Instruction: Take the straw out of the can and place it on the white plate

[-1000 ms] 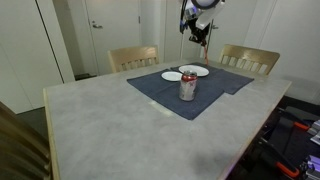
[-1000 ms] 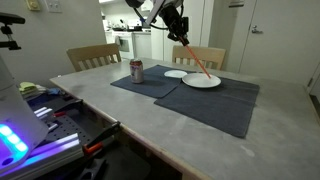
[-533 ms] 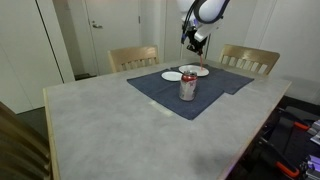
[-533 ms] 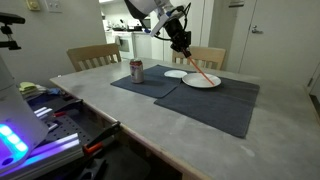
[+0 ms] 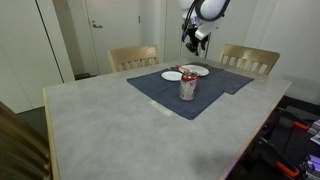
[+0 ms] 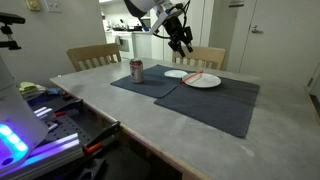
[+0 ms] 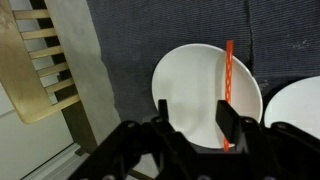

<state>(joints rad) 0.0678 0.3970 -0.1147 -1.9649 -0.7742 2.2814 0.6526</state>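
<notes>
The arm point(image 5: 207, 8) bends down over the white plate point(image 6: 211, 82), gripper point(image 6: 183, 41) hanging above it. Its fingers point(image 7: 229, 127) stand apart, empty; the straw point(image 7: 227, 85) lies on the plate.

A moment ago the tool point(image 6: 184, 42) held the straw point(image 7: 227, 85) slanting. Now it has let go, and the straw lies flat on the white plate point(image 7: 185, 85) near the table's point(image 6: 150, 115) far edge.
</notes>
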